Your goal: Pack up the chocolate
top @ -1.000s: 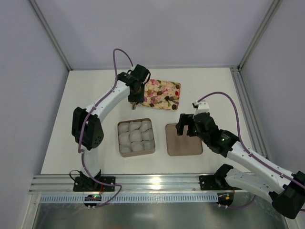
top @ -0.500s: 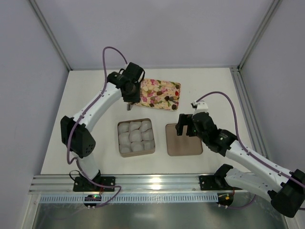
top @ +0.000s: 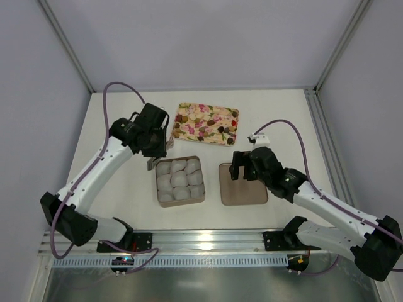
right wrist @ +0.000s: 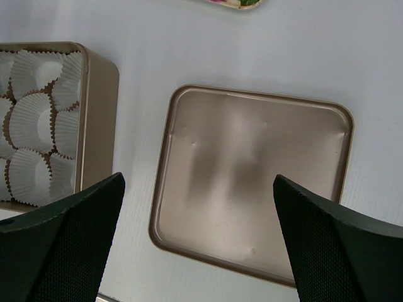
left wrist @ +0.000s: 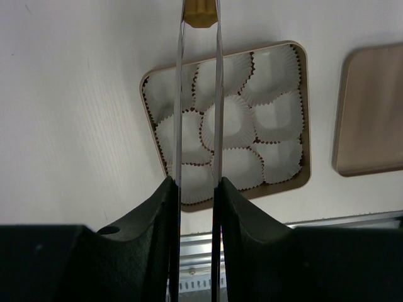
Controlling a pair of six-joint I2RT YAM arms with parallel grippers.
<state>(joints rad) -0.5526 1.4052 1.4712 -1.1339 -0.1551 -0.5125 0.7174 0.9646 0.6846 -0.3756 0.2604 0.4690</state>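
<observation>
- a tan-gold chocolate (left wrist: 200, 14) is clamped between the tips of the left gripper (top: 151, 163), just outside the edge of the box (left wrist: 305, 113) of paper cups (left wrist: 277, 123).
- the right gripper (top: 237, 171) is held spread wide above the lid (right wrist: 252, 182).

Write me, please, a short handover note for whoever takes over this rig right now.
Left gripper: shut on a tan-gold chocolate piece, held by the far-left corner of the box.
Right gripper: open and empty, hovering over the lid.
Box: nine white paper cups, all empty; the lid lies to its right.
Done: one piece picked up, none packed.
Left: drop this piece into a cup, then fetch the rest, which seem to lie on the floral tray behind the box.
</observation>
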